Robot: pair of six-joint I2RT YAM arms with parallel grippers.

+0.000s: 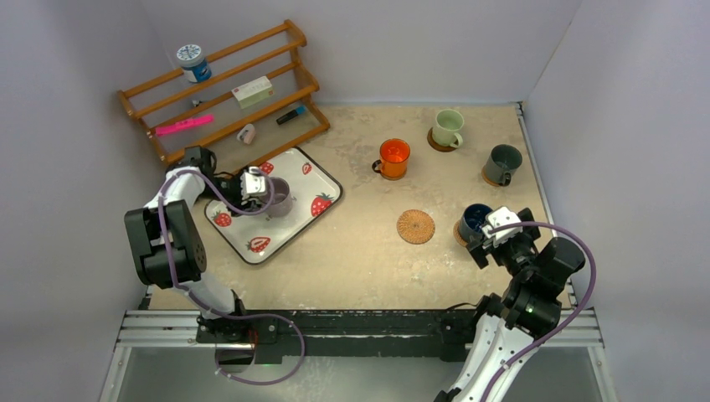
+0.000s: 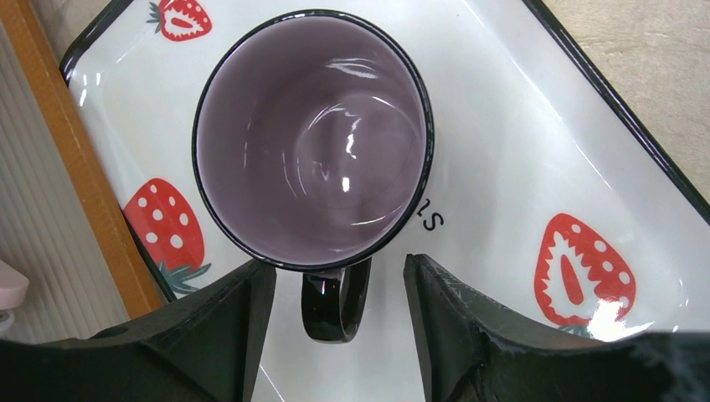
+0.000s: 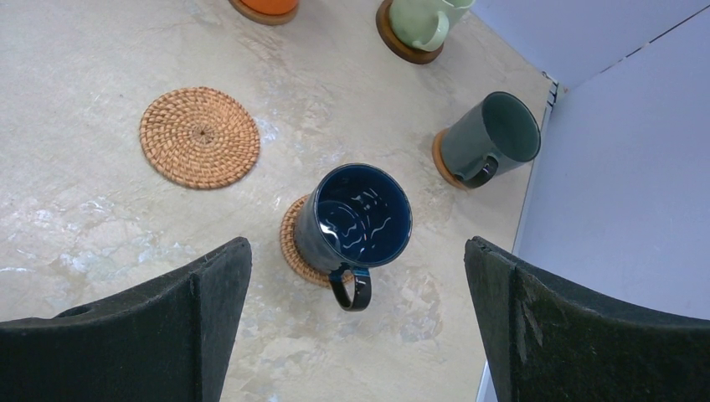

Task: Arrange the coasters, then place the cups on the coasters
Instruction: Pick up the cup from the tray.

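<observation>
A: What's the biggest thing on the table?

B: The strawberry-print tray, over on the left. The purple-grey cup stands upright in it, the only cup not yet on a coaster.

A: And the arms?

B: The left gripper hangs over that cup with its jaws apart, one finger on each side of the handle. Neither finger touches it, as far as the wrist view shows. I'd say it's lined up to pinch the handle and lift the cup out of the tray. The right gripper is spread wide above the dark blue cup and grips nothing.

A: How about the other cups?

B: Four are seated, each on a brown coaster. The dark blue one is at the near right. The dark grey-green cup, pale green cup and orange cup are farther back. The blue one sits a little off-centre, with its coaster peeking out on one side.

A: So where does the purple one go?

B: Likely onto the wicker coaster. It lies bare between the tray and the blue cup, and it's the only free one.

A: What's the risk?

B: The handle is small and glossy, so a pinch there could let the cup swing or slip.
</observation>
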